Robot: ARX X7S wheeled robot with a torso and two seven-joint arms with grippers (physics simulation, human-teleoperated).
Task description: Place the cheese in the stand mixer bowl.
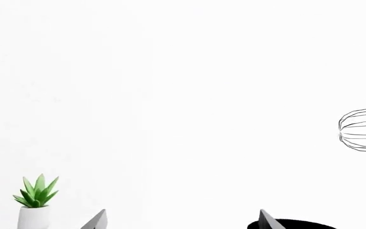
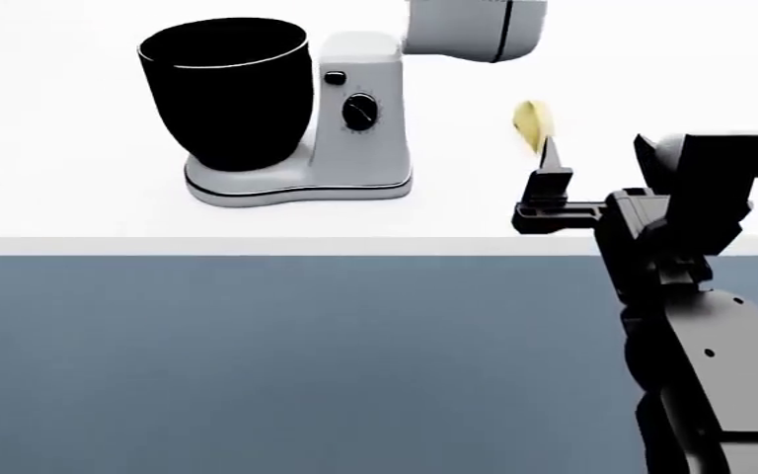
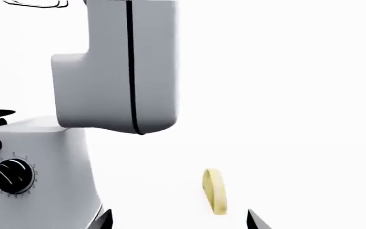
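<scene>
Right gripper point(image 2: 547, 176) at right of centre in the head view, tips spread apart, nothing between them. Cheese point(image 2: 532, 123) just beyond, lying on white counter point(image 2: 63, 188), well right of mixer body point(image 2: 359, 118). Stand mixer bowl point(image 2: 228, 89) in upper left. Left gripper point(image 1: 179, 220) open in its wrist view; potted plant point(image 1: 35, 200) beyond.
</scene>
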